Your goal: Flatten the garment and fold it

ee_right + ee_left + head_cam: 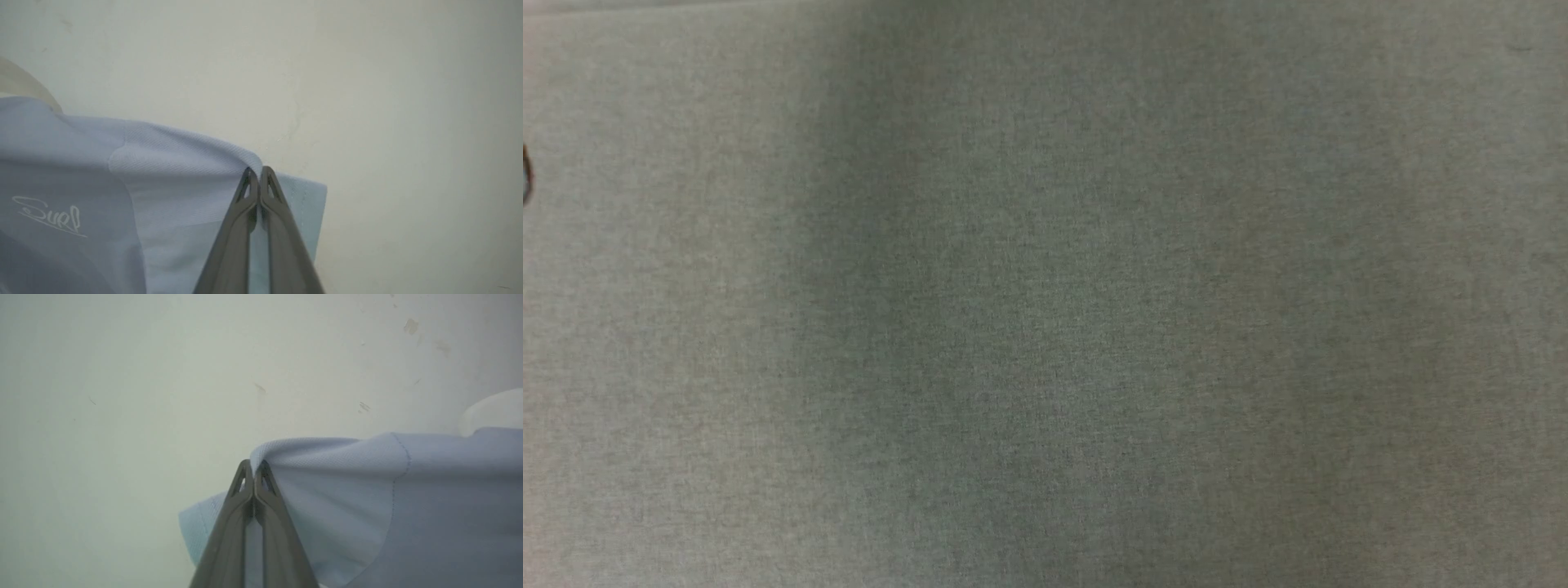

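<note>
Left pincer (254, 467): fingers closed tight, tips pinching a raised fold of the garment (367, 490) at the top edge of the sleeve, between the shoulder seam and the hem. Light blue knit bunches up over the tips and stretches taut from them across to the right edge of the left wrist view. The end of the left sleeve (196, 526) hangs loose beside the fingers, hem stitching visible. The white collar (494, 408) pokes up at the far right.

Right pincer (256, 173): also closed tight, tips gripping the top edge of the other sleeve, near its hem. Cloth is pulled taut from the tips toward the left edge of the right wrist view. The end of the right sleeve (306, 204) sticks out flat just past the fingers. White script logo (49, 216) on the chest, lower left.

Behind the shirt in both wrist views is a pale off-white surface (122, 396) with small scuffs; can't tell if it is the desk.

Head view: grey-green woven surface (1045, 294), a small dark object (526, 175) cut off at its left edge, unidentifiable.
</note>
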### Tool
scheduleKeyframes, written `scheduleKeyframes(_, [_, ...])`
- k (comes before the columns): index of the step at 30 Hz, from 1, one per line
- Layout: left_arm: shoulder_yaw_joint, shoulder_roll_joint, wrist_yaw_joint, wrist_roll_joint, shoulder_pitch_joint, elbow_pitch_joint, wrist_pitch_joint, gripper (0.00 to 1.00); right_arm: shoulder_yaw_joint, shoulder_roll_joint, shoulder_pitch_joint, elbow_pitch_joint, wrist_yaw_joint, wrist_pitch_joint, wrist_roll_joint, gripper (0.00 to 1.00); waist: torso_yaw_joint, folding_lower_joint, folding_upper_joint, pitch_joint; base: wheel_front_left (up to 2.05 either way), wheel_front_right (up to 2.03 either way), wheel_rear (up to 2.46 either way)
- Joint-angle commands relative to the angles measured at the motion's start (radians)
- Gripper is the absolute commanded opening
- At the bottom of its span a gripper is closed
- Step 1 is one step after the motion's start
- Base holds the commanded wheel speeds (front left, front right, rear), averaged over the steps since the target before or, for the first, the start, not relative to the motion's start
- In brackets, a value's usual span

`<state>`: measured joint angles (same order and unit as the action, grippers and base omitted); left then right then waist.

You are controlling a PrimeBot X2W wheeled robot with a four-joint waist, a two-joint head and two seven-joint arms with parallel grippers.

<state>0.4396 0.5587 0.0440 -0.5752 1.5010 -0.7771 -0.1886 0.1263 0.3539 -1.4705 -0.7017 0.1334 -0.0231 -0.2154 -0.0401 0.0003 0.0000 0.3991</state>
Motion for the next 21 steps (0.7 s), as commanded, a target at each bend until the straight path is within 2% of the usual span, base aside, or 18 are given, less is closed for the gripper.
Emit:
scheduleKeyframes(1, [0.000, -0.003, -0.013, -0.010, -0.012, -0.035, -0.012, 0.00, 0.017, -0.002, 0.005, -0.037, -0.003, 0.014, -0.015, 0.00, 0.004, -0.0003, 0.0000, 0.018, 0.00, 0.00, 0.00])
scheduleKeyframes(9, [-0.006, -0.050, -0.077, -0.064, -0.138, -0.143, -0.048, 0.00, 0.134, -0.019, 0.107, -0.136, -0.003, 0.084, -0.102, 0.00, 0.015, -0.0003, 0.0000, 0.008, 0.00, 0.00, 0.00])
scheduleKeyframes(15, [-0.030, -0.083, -0.104, -0.122, -0.375, -0.121, -0.067, 0.00, 0.225, -0.003, 0.306, -0.107, -0.003, 0.140, -0.190, 0.00, 0.031, -0.0003, 0.0000, -0.074, 0.00, 0.00, 0.00])
scheduleKeyframes(19, [-0.044, -0.098, -0.092, -0.149, -0.601, -0.045, -0.071, 0.00, 0.264, 0.018, 0.500, -0.038, -0.003, 0.150, -0.251, 0.00, 0.037, -0.0003, 0.0000, -0.157, 0.00, 0.00, 0.00])
scheduleKeyframes(21, [-0.058, -0.100, -0.071, -0.165, -0.724, 0.013, -0.072, 0.00, 0.269, 0.031, 0.614, 0.016, -0.003, 0.142, -0.276, 0.00, 0.039, -0.0003, 0.0000, -0.195, 0.00, 0.00, 0.00])
